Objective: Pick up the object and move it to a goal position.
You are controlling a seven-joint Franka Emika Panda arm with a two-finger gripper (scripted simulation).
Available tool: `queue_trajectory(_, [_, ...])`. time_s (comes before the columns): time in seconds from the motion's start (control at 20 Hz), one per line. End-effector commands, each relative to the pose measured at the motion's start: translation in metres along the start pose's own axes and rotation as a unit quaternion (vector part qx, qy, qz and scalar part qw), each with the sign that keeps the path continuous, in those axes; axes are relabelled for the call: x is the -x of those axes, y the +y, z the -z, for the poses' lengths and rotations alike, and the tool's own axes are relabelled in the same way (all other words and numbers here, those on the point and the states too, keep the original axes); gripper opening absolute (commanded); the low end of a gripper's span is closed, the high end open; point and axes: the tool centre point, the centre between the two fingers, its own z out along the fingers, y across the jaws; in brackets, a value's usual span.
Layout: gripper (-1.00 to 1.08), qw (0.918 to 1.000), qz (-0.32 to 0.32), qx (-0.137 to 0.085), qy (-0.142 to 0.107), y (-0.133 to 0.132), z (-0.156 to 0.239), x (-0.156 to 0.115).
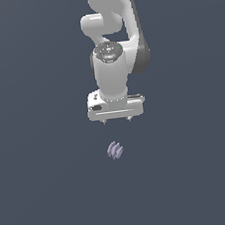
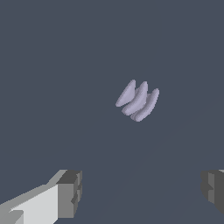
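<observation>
While the white arm (image 1: 113, 39) reaches down from the top of the exterior view, its gripper (image 1: 117, 120) hangs above the flat grey-blue bench (image 1: 44, 192), and two short dark tips stick out from the underside of the white hand. The fingers (image 2: 70, 192) stand wide apart and hold nothing; in the wrist view one grey pad on a white finger shows at one side of the picture and the other pad at the far side, with bare bench between them. The lump (image 1: 115, 150) lies on the bench in the exterior view just below the gripper and slightly toward that view's left of its middle, clear of both tips. It is small, pale lavender-grey, and made of several thin ridges set side by side like stacked discs. In the wrist view the lump (image 2: 138, 100) sits apart from both fingers, ahead of the gap between them and about midway between the line of the far pad and that of the white finger, with its ridges tilted. Whether it rests flat or on an edge cannot be told.
</observation>
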Motion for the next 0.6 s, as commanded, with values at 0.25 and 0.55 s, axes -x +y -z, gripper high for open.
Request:
queue_trajectory(0.25, [1.0, 0.9999, 0.01, -0.008, -0.003, -0.02, 0.001, 0.002])
queue_trajectory(0.55, [1.0, 0.9997, 0.017, -0.014, -0.006, -0.037, 0.002, 0.004])
